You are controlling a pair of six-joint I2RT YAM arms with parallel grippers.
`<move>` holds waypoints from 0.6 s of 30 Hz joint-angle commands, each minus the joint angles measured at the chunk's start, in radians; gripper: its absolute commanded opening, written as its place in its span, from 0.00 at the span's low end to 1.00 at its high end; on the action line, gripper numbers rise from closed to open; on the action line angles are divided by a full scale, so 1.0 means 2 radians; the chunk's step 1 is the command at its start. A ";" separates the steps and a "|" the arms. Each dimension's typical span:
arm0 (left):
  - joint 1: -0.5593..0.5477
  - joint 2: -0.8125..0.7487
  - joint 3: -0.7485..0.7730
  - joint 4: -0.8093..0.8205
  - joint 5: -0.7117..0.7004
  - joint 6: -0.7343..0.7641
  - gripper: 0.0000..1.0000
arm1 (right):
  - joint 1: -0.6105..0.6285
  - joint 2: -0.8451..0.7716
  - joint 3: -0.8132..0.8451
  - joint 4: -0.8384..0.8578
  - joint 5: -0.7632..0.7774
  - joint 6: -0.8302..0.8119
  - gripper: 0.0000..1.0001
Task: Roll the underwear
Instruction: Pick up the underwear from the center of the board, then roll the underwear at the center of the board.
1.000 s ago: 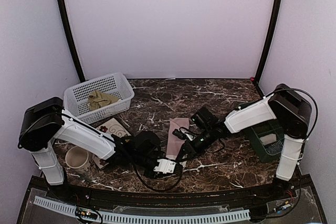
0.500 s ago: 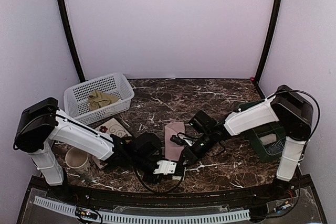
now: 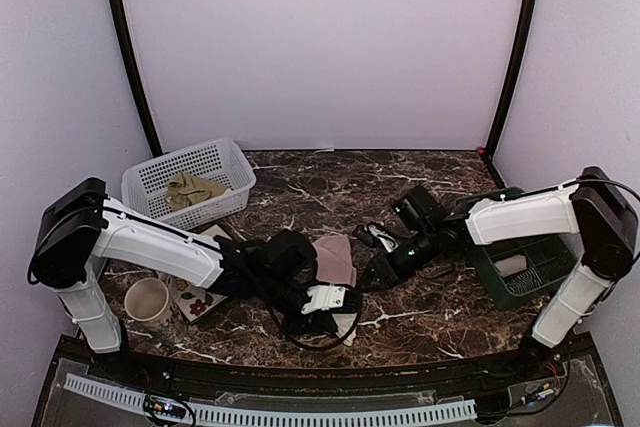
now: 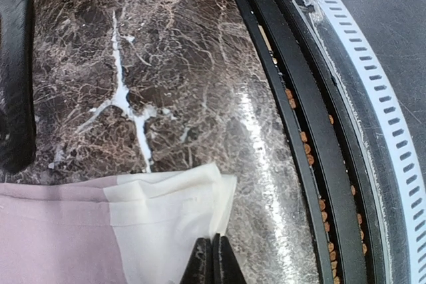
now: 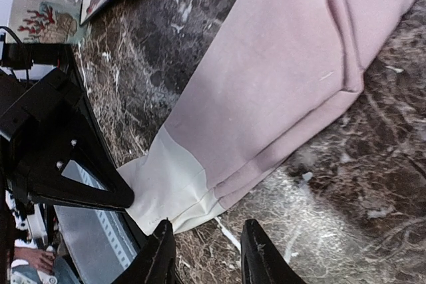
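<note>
Top view: the pink underwear (image 3: 335,255) lies on the marble table (image 3: 430,317) between the two arms, and the olive underwear (image 3: 192,190) sits in the white basket (image 3: 150,179). Left wrist: the left gripper (image 4: 213,262) is closed, pinching the edge of the cream waistband (image 4: 166,214). Right wrist: the right gripper (image 5: 208,254) is open and empty, just beside the waistband corner.
</note>
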 commanded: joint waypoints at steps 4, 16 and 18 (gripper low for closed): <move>0.047 0.024 0.046 -0.052 0.052 -0.013 0.00 | -0.020 -0.063 -0.039 0.029 0.027 0.024 0.36; 0.097 0.063 0.079 -0.037 0.040 -0.036 0.00 | -0.021 -0.078 -0.063 0.051 0.023 0.053 0.35; 0.100 0.066 0.080 -0.029 0.029 -0.038 0.00 | -0.021 -0.078 -0.067 0.060 0.018 0.061 0.35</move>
